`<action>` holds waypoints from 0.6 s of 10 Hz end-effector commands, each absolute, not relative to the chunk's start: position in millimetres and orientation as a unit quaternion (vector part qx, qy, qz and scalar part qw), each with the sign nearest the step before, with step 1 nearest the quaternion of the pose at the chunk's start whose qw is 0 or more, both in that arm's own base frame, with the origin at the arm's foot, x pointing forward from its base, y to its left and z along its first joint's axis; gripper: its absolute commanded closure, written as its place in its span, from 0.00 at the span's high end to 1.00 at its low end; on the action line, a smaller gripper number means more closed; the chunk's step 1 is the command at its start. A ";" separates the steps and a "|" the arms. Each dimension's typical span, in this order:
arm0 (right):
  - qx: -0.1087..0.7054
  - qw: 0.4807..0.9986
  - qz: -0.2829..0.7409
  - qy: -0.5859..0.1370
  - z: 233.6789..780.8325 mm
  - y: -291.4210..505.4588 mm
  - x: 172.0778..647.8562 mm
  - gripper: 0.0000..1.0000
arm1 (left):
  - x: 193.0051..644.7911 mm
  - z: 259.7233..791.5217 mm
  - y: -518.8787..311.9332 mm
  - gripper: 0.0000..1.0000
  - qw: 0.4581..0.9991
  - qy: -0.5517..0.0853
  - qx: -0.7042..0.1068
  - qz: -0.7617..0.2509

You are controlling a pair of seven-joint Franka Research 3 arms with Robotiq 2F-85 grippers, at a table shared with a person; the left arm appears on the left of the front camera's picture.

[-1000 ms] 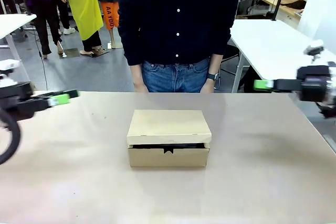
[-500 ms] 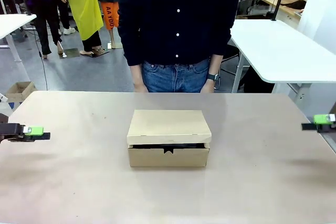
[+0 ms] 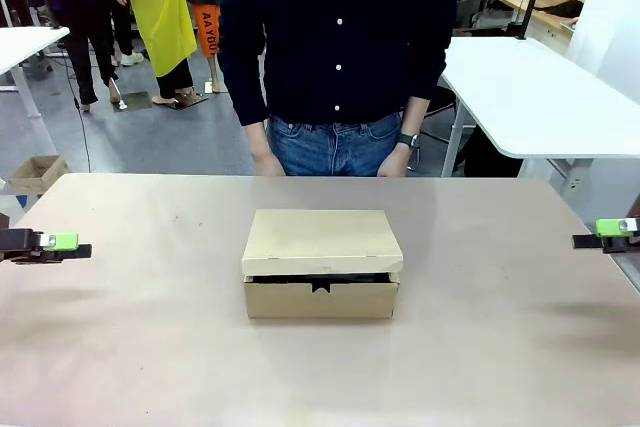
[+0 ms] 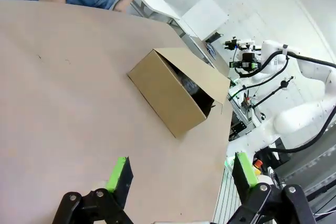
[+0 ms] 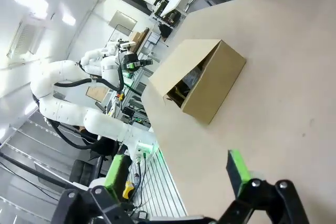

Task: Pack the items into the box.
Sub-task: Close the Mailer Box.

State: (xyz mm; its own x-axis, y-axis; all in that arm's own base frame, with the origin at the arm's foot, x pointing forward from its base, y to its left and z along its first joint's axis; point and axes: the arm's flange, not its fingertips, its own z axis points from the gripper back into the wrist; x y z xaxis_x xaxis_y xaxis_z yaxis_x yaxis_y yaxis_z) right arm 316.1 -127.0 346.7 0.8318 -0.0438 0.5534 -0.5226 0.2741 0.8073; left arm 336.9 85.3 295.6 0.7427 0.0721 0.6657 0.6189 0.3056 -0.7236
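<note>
The box stands at the middle of the table, its flap lid down but for a dark slit along the front. Through that slit the left wrist view shows the box with greyish items inside; I cannot tell which they are. In the right wrist view the box also holds dim shapes. My left gripper hovers open at the table's left edge, far from the box. My right gripper hovers open at the right edge. Both wrist views show green-padded fingers spread with nothing between them.
A person stands at the table's far edge, hands hanging by the sides. A white table stands behind on the right. A small cardboard box sits on the floor at the far left. Bare tabletop surrounds the box.
Both arms have drawn back outward from near the far corners to the table's side edges. The box has not moved. The person shifted slightly.
</note>
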 end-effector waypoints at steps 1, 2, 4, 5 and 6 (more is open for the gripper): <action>0.587 0.753 0.158 -0.254 349.7 -126.3 316.9 1.00 | 336.3 297.0 84.6 1.00 0.738 -0.322 -0.564 -0.186; 0.587 0.753 0.158 -0.254 349.7 -126.3 316.9 1.00 | 336.3 297.0 84.6 1.00 0.738 -0.322 -0.564 -0.186; 0.587 0.753 0.158 -0.254 349.7 -126.3 316.9 1.00 | 336.3 297.0 84.6 1.00 0.738 -0.322 -0.564 -0.186; 0.587 0.753 0.158 -0.254 349.7 -126.3 316.9 1.00 | 336.3 297.0 84.6 1.00 0.738 -0.322 -0.564 -0.186; 0.587 0.753 0.158 -0.254 349.7 -126.3 316.9 1.00 | 336.3 297.0 84.6 1.00 0.738 -0.322 -0.564 -0.186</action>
State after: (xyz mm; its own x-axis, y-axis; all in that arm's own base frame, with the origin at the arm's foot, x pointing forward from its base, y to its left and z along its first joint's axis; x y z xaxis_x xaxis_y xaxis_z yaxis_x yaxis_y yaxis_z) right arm 316.1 -127.0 346.8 0.8317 -0.0438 0.5535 -0.5229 0.2734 0.8073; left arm 336.9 85.2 295.6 0.7424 0.0719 0.6661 0.6193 0.3056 -0.7232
